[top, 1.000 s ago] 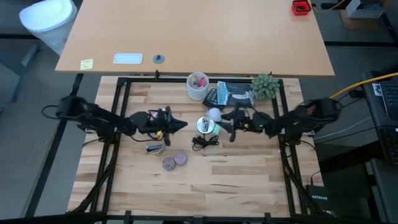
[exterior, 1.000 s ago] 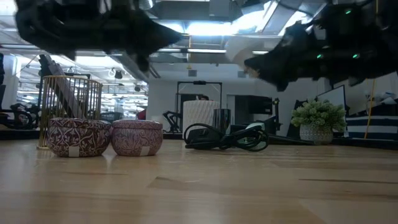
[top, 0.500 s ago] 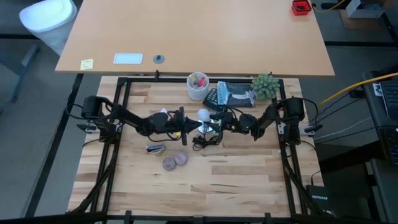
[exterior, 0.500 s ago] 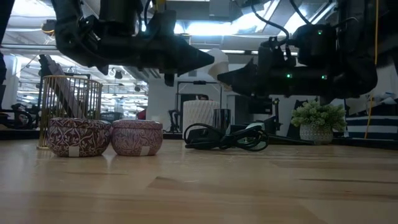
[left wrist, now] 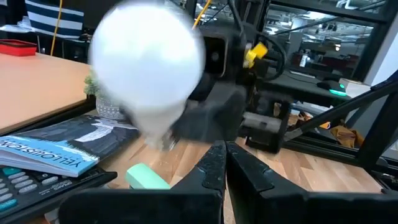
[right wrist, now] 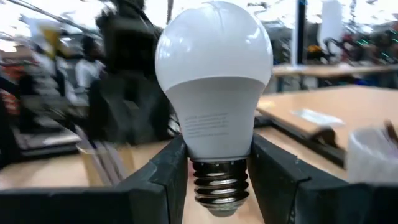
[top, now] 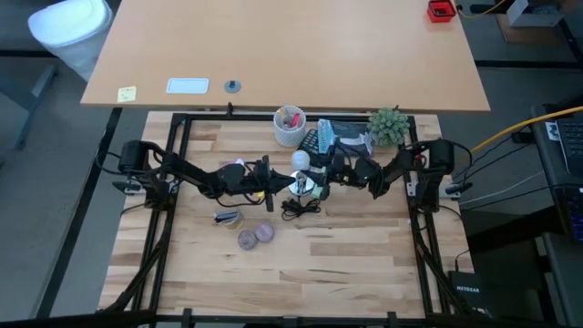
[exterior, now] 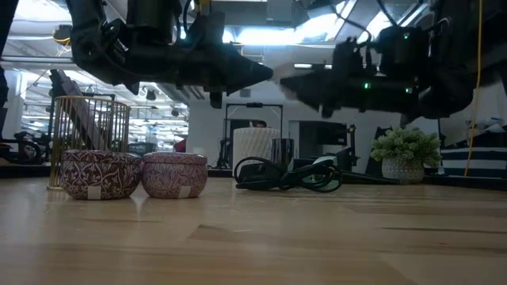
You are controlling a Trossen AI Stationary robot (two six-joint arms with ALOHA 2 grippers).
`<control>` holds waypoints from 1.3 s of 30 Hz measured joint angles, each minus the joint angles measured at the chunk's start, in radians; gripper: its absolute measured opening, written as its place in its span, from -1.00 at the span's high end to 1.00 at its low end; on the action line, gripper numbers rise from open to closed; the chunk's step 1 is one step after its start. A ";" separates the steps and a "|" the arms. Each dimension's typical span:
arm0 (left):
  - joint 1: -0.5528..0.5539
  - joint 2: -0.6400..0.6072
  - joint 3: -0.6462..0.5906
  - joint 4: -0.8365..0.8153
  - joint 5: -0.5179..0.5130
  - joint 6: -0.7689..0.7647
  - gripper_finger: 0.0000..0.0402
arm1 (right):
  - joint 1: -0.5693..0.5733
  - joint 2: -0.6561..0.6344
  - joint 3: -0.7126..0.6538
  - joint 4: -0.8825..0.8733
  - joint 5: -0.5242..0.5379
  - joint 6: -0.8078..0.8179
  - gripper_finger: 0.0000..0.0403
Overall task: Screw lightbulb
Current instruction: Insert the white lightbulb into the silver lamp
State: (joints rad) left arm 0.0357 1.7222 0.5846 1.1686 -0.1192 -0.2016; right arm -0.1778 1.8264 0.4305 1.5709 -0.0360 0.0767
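Observation:
The lightbulb (right wrist: 214, 81), white with a silvery screw base (right wrist: 217, 183), is held in the air by my right gripper (top: 308, 167) over the table's middle. It also shows in the high view (top: 299, 161) and, blurred, in the left wrist view (left wrist: 146, 68). Below it, a round silvery lamp socket (top: 301, 186) rests on the table on its black cord (top: 299, 208). My left gripper (top: 278, 187) is shut and empty. It hangs above the table just left of the socket, pointing at the bulb. My right gripper pinches the bulb's white neck (right wrist: 217, 146), just above the screw base, between its two fingers (right wrist: 165, 171). The fingers come about level from the table's right. The bulb stands upright, dome up, screw base free below, clear of the table.
Two purple round tins (top: 255, 235) and a small metal item (top: 226, 217) lie near the table's middle. A white cup of pens (top: 290, 126), a calculator and booklet (top: 332, 138) and a small plant (top: 389, 126) stand along the far edge. A gold wire basket (exterior: 87, 127) shows at left.
Both arms have stretched toward the table's middle. My left gripper has gone toward the table's right edge and stopped beside the socket. My right gripper carried the bulb toward the left edge to above the socket, then a little up and toward the far edge.

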 joint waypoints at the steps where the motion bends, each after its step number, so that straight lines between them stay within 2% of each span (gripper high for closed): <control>1: 0.000 0.000 0.000 -0.001 0.000 0.000 0.98 | -0.006 -0.017 0.000 0.001 -0.024 0.002 0.26; 7: 0.000 0.000 0.000 -0.001 0.000 0.000 0.98 | -0.050 -0.130 -0.040 0.001 -0.168 0.003 0.26; 11: 0.000 0.000 0.000 -0.001 0.000 0.000 0.98 | -0.095 -0.175 -0.108 0.003 -0.193 -0.008 0.26; 17: 0.000 0.000 0.000 -0.002 -0.006 0.000 0.98 | -0.110 -0.149 -0.135 -0.002 -0.193 -0.006 0.26; 22: 0.000 0.000 0.000 0.001 -0.055 0.000 0.98 | -0.110 -0.105 -0.102 -0.002 -0.204 -0.004 0.26; 26: 0.002 0.000 0.001 0.001 -0.100 0.000 0.98 | -0.110 -0.067 -0.072 -0.002 -0.268 0.013 0.26; 30: 0.013 0.000 0.001 0.000 -0.103 0.000 0.98 | -0.110 -0.053 -0.058 -0.006 -0.320 0.042 0.26; 39: 0.042 0.000 0.001 0.000 -0.104 0.000 0.98 | -0.110 -0.048 -0.055 -0.143 -0.288 0.050 0.26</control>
State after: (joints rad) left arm 0.0776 1.7222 0.5854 1.1683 -0.2234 -0.2018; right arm -0.2874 1.7782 0.3752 1.4284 -0.3239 0.1272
